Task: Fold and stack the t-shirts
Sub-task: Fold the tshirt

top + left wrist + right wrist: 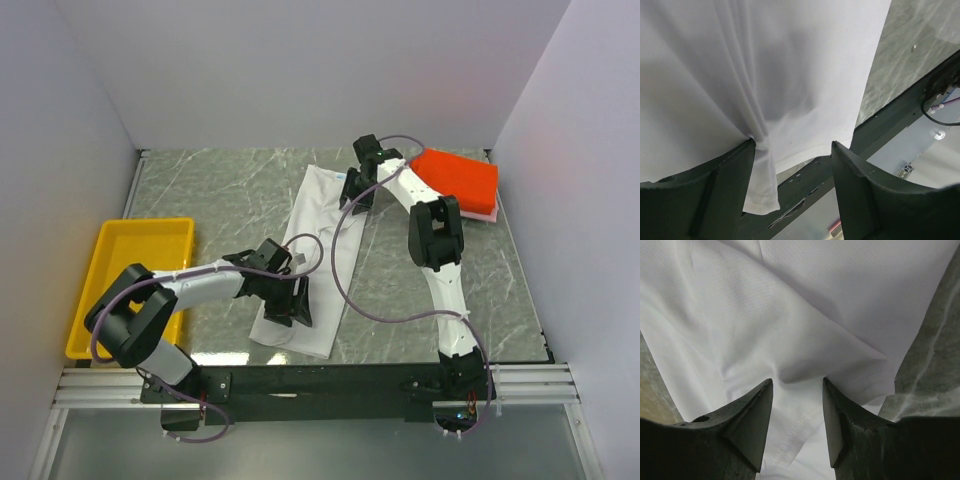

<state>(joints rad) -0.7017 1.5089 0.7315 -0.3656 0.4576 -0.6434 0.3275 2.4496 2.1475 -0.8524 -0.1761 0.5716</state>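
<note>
Left end effector [292, 303]: released, jaws wide over near hem of white t-shirt [322, 225], lying as long strip on tabletop [220, 190]. Right end effector [356, 192]: released, straddling collar-end cloth. Step, judged: crosswise fold; next calls for pinching both ends.

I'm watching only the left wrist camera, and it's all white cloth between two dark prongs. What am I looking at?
Observer: A white t-shirt, folded into a long strip lying on the table; the left gripper is at its near end.
Operator: Is the other arm doing anything?
Observer: The right gripper is on the strip's far end, jaws apart.
Operator: Any other shirts?
Observer: A folded orange-red shirt lies at the far right corner.
</note>
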